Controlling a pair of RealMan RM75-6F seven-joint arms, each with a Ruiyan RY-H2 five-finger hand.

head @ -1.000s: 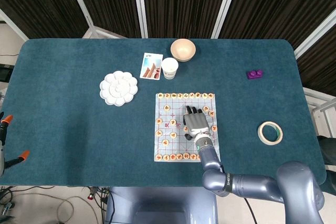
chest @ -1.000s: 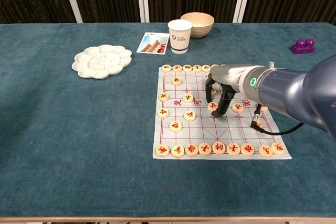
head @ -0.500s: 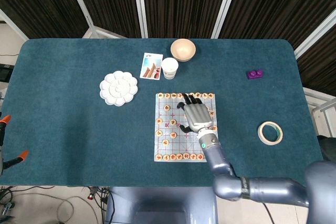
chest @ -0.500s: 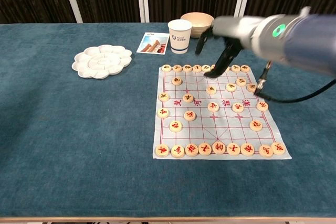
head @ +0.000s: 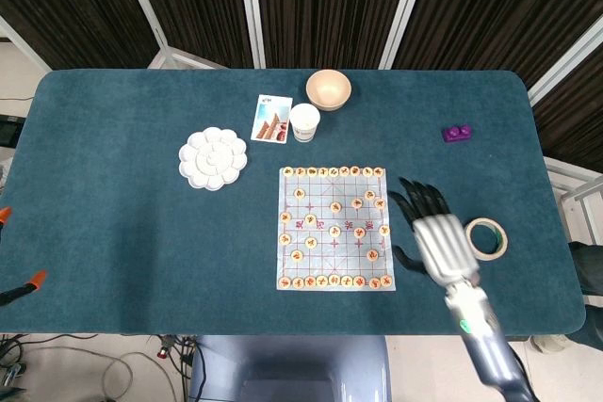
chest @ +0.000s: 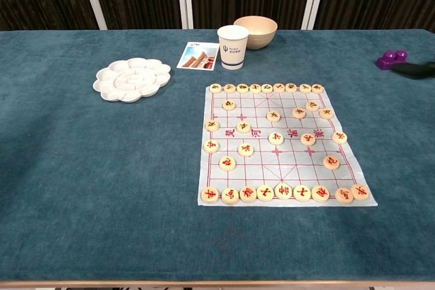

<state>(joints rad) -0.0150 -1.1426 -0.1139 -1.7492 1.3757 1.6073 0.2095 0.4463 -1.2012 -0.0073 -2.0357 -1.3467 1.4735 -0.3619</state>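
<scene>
Since the earlier frames, the right hand [head: 439, 235] has left the board and moved to the robot's right. It now hovers off the board's right edge, with its dark fingers [head: 415, 197] spread apart and nothing between them. In the chest view only dark blurred traces of it show at the upper right edge.

Items from left to right:

1. White flower-shaped paint palette [head: 213, 158]: sits on the teal felt table [head: 113, 204], well apart from the board.
2. Printed picture card [head: 270, 119]: lies just beside the white paper cup [head: 304, 122]. The beige bowl [head: 328, 88] stands just behind the cup.
3. White paper Chinese-chess board with red grid lines [chest: 282, 161]: lies flat at table centre. Round wooden chess pieces with red characters [chest: 276, 138] stand on it. Full rows line the near and far edges; scattered pieces occupy the middle.
4. Roll of beige masking tape [head: 484, 237]: lies just right of the right hand.
5. Purple toy brick [head: 457, 133]: lies near the far right of the table.

The left hand appears only at the far left edge of the head view.

Step in hand, as a judgement: a piece move appears complete and the hand is retreating from the board. A further move would call for bringing the open hand back over the board, lowering onto one piece, and pinching it without disturbing its neighbours, which stand close together.
</scene>
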